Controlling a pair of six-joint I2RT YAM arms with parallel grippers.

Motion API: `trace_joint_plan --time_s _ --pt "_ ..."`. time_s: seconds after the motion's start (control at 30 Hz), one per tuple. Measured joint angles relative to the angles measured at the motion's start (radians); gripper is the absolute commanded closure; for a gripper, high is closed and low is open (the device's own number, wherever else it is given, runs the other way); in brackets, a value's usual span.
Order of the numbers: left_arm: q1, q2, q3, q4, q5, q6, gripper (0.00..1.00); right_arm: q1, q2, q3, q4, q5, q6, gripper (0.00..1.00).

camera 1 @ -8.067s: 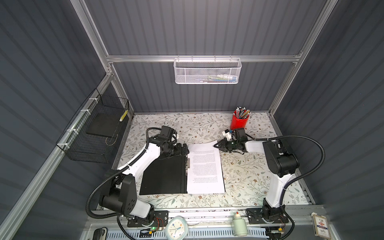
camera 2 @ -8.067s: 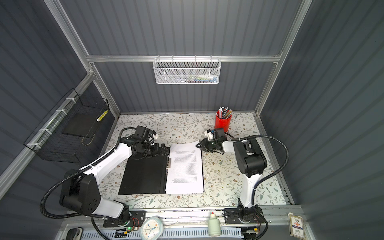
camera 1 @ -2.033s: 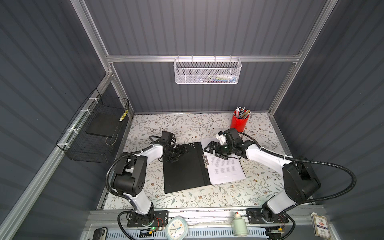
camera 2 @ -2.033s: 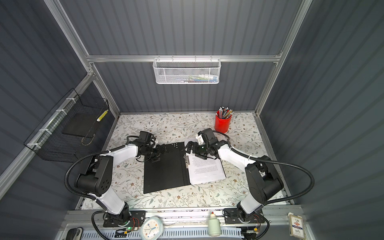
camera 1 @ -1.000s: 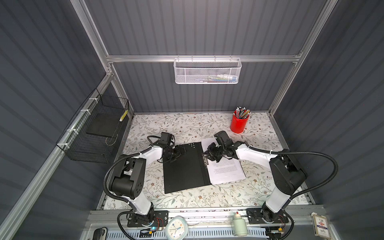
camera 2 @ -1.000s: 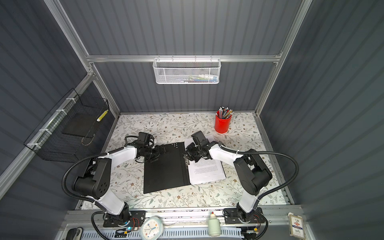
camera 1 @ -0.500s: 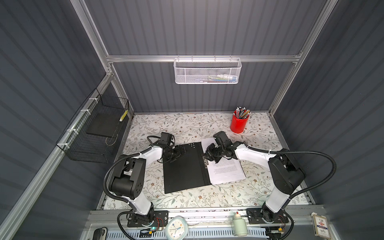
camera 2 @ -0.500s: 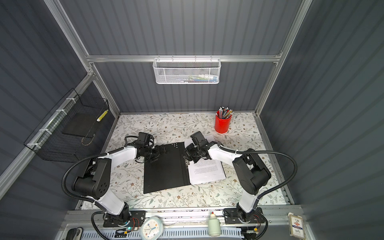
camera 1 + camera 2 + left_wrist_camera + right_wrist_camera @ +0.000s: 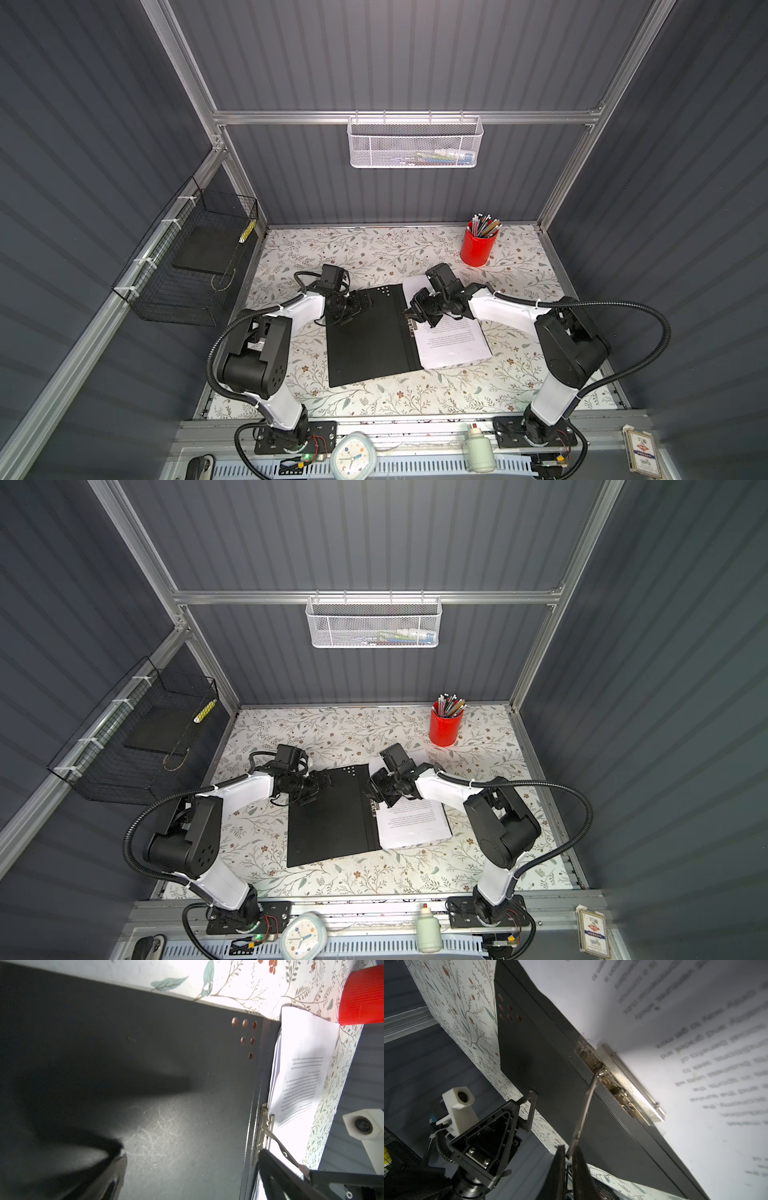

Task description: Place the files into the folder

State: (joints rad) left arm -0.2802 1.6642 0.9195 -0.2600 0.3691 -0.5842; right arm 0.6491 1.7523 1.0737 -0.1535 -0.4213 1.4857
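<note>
The folder (image 9: 365, 336) (image 9: 328, 820) lies open in mid-table, black inside up. The files (image 9: 451, 340) (image 9: 411, 818), white printed sheets, rest on its right half. At the spine, the metal clip (image 9: 618, 1082) has its thin lever (image 9: 583, 1113) raised. My right gripper (image 9: 568, 1154) (image 9: 411, 316) is closing on the lever's tip. My left gripper (image 9: 191, 1178) (image 9: 355, 307) stands wide open, low over the far left corner of the left cover. The folder's orange outside is hidden.
A red pen cup (image 9: 478, 249) (image 9: 363, 995) stands at the back right, just beyond the files. A black wire basket (image 9: 195, 270) hangs on the left wall and a white mesh basket (image 9: 415, 141) on the back wall. A clock (image 9: 353, 455) and a bottle (image 9: 480, 451) sit on the front rail.
Over the last second my right gripper's jaws have been closing on the clip lever; both arms have hardly shifted. Two seconds ago the right gripper was over the files, right of the clip.
</note>
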Motion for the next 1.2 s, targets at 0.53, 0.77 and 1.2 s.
trace_joint_plan --time_s 0.53,0.77,1.2 --pt "-0.001 0.000 0.002 -0.002 -0.046 -0.021 0.00 0.001 -0.056 -0.138 0.116 -0.016 0.031 1.00" --pt "-0.001 0.008 0.016 -0.019 -0.087 -0.030 0.00 0.001 -0.095 -0.255 0.240 -0.013 0.037 1.00" --pt "0.001 0.010 0.021 -0.027 -0.121 -0.030 0.00 0.005 -0.114 -0.423 0.462 0.000 0.032 1.00"
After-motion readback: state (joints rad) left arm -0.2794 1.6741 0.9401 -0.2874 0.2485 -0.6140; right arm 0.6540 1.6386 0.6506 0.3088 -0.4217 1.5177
